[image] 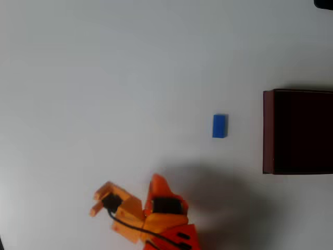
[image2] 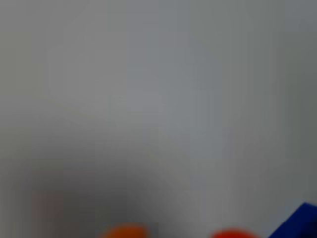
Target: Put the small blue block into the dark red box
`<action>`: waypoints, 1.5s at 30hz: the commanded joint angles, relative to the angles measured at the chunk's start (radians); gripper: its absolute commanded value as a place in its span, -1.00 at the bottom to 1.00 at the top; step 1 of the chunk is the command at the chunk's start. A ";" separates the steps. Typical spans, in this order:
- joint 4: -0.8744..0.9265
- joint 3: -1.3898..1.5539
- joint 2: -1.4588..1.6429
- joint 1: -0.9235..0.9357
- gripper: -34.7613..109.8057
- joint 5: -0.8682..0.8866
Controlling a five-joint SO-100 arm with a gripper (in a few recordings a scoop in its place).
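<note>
In the overhead view the small blue block [image: 219,126] lies flat on the white table, a short gap left of the dark red box [image: 268,130]. The box stands at the right edge, and its near-black inside is cut off by the frame. My orange gripper [image: 156,183] is low in the picture, well down and left of the block, with its tip pointing up the frame and nothing in it. The blurred wrist view shows two orange fingertips [image2: 126,231] at the bottom edge and a blue patch [image2: 297,220] in the bottom right corner. The blur hides how the jaws stand.
The orange arm [image: 151,219] with its black cable enters from the bottom edge and casts a soft shadow to its right. The white table [image: 104,78] spreads bare to the left and top. A dark object [image: 325,3] cuts into the top right corner.
</note>
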 commanded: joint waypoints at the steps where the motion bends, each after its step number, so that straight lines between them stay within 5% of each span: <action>1: -0.029 -0.031 0.011 0.061 -0.41 0.256; 7: -0.008 -0.144 -0.103 0.229 -0.29 0.563; 15: 0.006 -0.482 -0.696 0.371 -0.28 0.747; 28: -0.147 -0.719 -1.305 0.422 -0.27 0.870; 45: -0.198 -0.936 -1.575 0.468 -0.25 0.870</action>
